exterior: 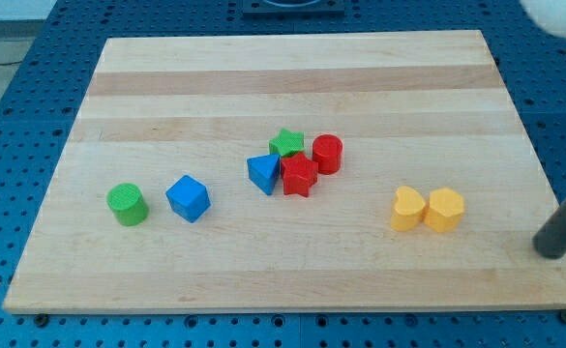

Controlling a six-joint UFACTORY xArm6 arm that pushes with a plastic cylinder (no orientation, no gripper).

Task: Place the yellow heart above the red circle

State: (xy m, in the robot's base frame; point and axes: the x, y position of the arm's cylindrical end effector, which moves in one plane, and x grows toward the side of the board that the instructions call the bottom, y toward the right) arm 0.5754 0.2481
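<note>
The yellow heart (407, 209) lies on the wooden board (292, 77) at the lower right, touching a yellow hexagon (445, 210) on its right. The red circle (327, 154) stands near the middle, at the right of a cluster. My tip (551, 253) is at the board's lower right edge, to the right of the yellow hexagon and apart from it. The rod slants up to the view's right edge.
A green star (286, 144), a red star (298, 176) and a blue triangle (263, 173) cluster left of the red circle. A blue cube (188, 198) and a green cylinder (127, 204) stand at the lower left. Blue perforated table surrounds the board.
</note>
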